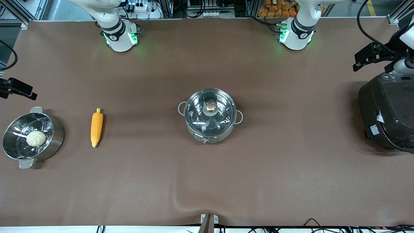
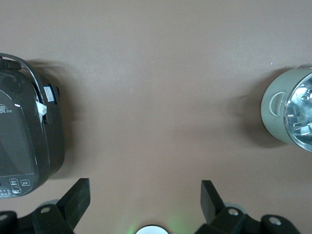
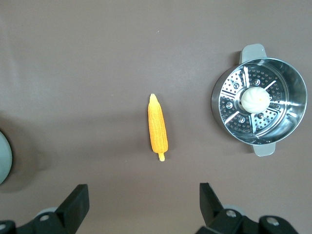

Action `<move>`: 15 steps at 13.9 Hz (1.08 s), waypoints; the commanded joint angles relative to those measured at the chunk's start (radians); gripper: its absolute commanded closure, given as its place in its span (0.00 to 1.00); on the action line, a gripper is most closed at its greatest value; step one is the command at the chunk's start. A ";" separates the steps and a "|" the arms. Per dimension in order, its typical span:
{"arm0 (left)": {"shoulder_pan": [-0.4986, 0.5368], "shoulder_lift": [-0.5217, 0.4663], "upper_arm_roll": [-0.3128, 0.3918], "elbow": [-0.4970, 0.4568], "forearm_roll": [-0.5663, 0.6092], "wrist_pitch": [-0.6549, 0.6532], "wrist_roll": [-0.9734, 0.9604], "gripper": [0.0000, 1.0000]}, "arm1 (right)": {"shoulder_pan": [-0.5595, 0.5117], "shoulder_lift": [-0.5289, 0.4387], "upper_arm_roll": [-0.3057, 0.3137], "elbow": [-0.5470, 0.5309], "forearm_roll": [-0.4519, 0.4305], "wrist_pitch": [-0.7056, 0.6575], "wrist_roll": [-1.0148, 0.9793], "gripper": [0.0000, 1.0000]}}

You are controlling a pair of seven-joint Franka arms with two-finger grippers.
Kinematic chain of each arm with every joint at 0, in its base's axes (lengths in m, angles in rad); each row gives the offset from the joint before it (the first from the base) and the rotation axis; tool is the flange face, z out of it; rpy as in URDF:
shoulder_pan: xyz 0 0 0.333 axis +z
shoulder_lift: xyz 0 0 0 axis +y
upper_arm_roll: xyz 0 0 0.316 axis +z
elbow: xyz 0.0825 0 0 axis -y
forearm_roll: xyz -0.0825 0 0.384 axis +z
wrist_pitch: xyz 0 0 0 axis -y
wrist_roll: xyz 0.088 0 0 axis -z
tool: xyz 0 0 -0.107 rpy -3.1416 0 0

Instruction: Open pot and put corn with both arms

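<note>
The pot [image 1: 210, 115] sat mid-frame on the counter [image 1: 207, 181], its fragile, slippery glass lid [image 1: 209, 111] best lifted by the copper knob [image 1: 210, 107]. The stiff, light corn [image 1: 96, 127] lay centre-left, best gripped mid-cob. Left pincer [image 2: 145, 195] and right pincer [image 3: 144, 197] hung released above the counter.

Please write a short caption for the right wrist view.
Open right hand above the table, with the corn lying beside the steamer pot.

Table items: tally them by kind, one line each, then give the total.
Cooking vessels: 3 - pot, steamer pot, rice cooker
Food items: 2 - corn, bun in the steamer pot
Total: 5
</note>
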 commanded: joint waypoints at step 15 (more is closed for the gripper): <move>0.011 0.078 -0.006 0.002 -0.015 0.027 0.007 0.00 | -0.004 -0.056 0.009 -0.093 -0.001 0.032 -0.003 0.00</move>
